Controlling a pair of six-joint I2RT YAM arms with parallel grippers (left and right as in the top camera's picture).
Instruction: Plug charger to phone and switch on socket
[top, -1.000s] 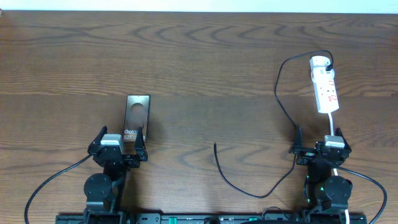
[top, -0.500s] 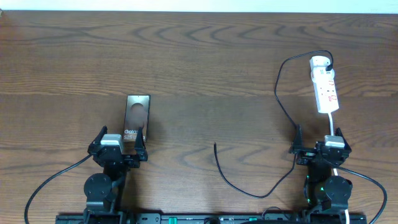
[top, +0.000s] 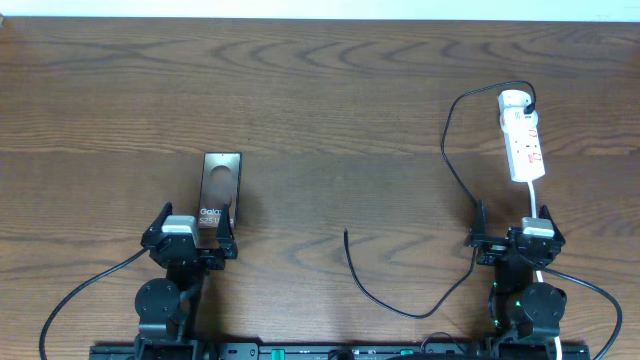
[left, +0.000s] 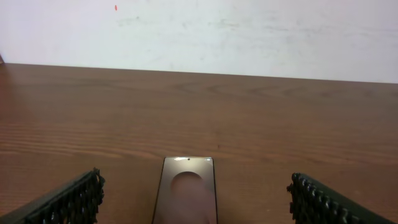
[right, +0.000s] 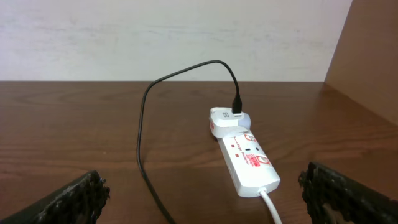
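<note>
From the overhead camera I see both arms parked at the near edge of the table (top: 320, 90), well apart from each other. The left tool (top: 192, 226) stands wide open, holding nothing. The phone (top: 221, 185) lies flat just ahead of it, glossy face up, long side pointing away from the arm. Its near end, the one with the white lettering, sits between the spread fingers. On the left wrist feed the left tool (left: 199, 202) shows a padded finger at each lower corner. The phone (left: 186, 190) runs up the middle between them, touching neither.

The right tool (top: 513, 228) is open just as wide and empty. Ahead of it on the far right lies the socket (top: 523, 135), a white strip with red markings, its length pointing away from the arm. I cannot tell whether the switches are on or off. A white adapter (top: 514, 100) sits in its far end, and the charger (top: 446, 150) is plugged into that. From there the thin black cable arcs left, comes back toward the right arm, loops along the near edge and ends in a loose tip lying on the bare wood between the two arms, well apart from the phone. The socket's white cord (top: 533, 195) runs back toward the right arm.

The right wrist feed shows the right tool (right: 205, 199) with its fingers at the lower corners, the socket (right: 247, 158) slightly right of centre, the adapter (right: 225, 121) and the charger (right: 142, 124) curving over it.
</note>
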